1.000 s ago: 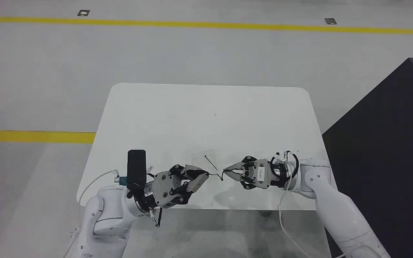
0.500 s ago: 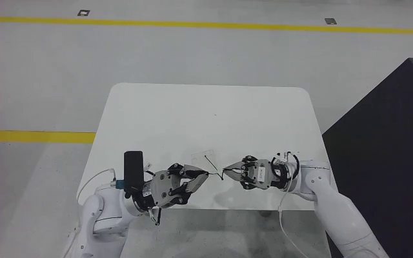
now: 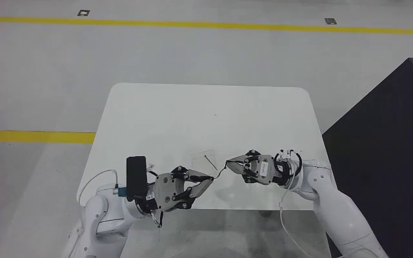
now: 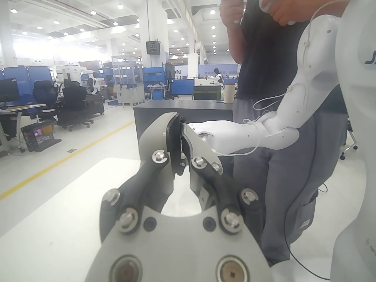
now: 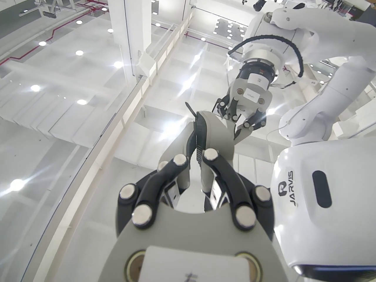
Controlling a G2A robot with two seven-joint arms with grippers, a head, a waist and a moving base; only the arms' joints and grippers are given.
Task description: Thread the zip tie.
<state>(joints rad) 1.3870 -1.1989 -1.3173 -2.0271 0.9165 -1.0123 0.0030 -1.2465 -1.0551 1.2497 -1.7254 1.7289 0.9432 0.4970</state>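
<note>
Top view: zip tie [image 3: 220,171] barely legible, a thin black strand above near edge of table [image 3: 193,116]. Right gripper [image 5: 196,120] pinched tight on it, tip protruding. Left gripper [image 4: 179,126] closed, pads together; zip tie's end held between them.

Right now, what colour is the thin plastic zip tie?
Black zip tie, best in right wrist view.

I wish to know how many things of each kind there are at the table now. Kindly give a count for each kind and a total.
1 zip tie, gripped at both ends
2 pincers: left pincer, right pincer
1 table
1 black strip lying on the table, perhaps a second tie
Total: 5
</note>
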